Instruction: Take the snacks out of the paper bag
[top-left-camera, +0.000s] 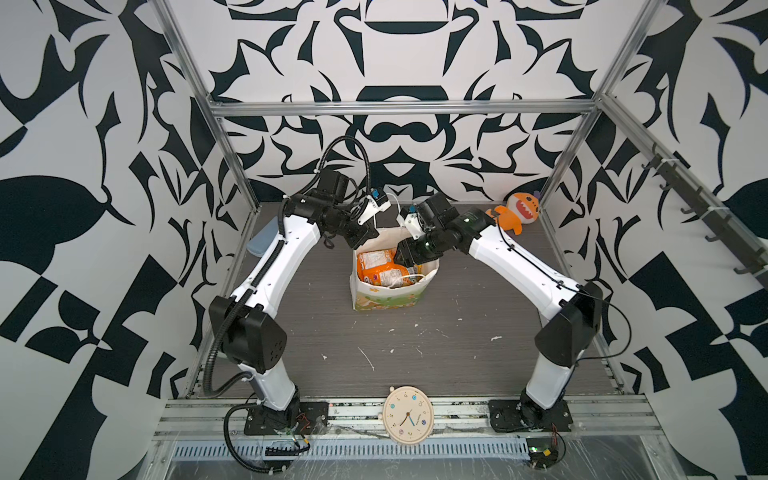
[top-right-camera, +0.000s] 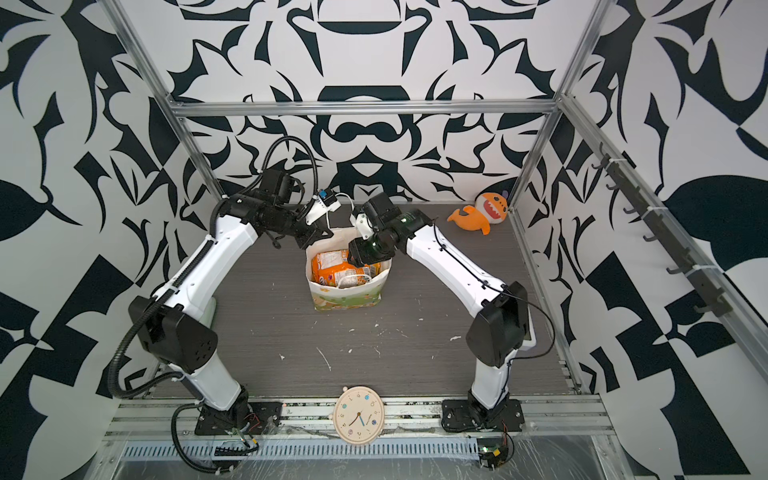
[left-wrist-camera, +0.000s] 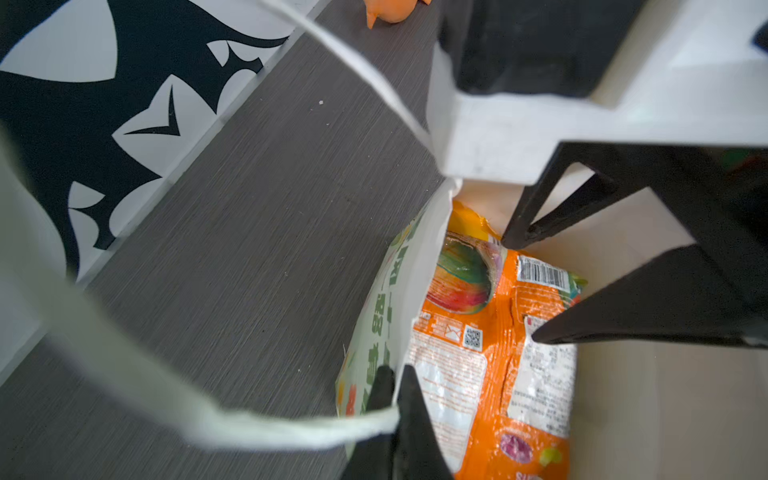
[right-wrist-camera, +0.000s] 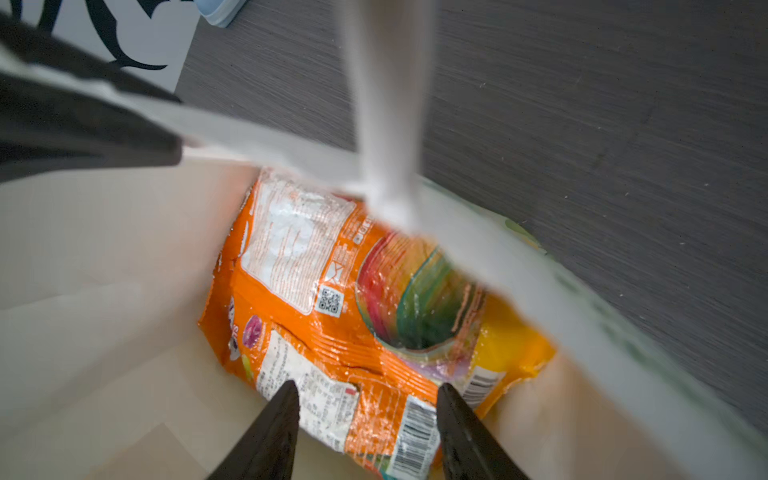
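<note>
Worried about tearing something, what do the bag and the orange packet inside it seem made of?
The bag looks like matte printed paper: stiff, creased walls, no shine. The orange packet looks like glossy plastic film: crinkles and bright glints.

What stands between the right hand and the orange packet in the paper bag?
Nothing visible. The right hand, open, is inside the paper bag with the orange packet just ahead of it; the cord handle crosses near the rim, off that path.
</note>
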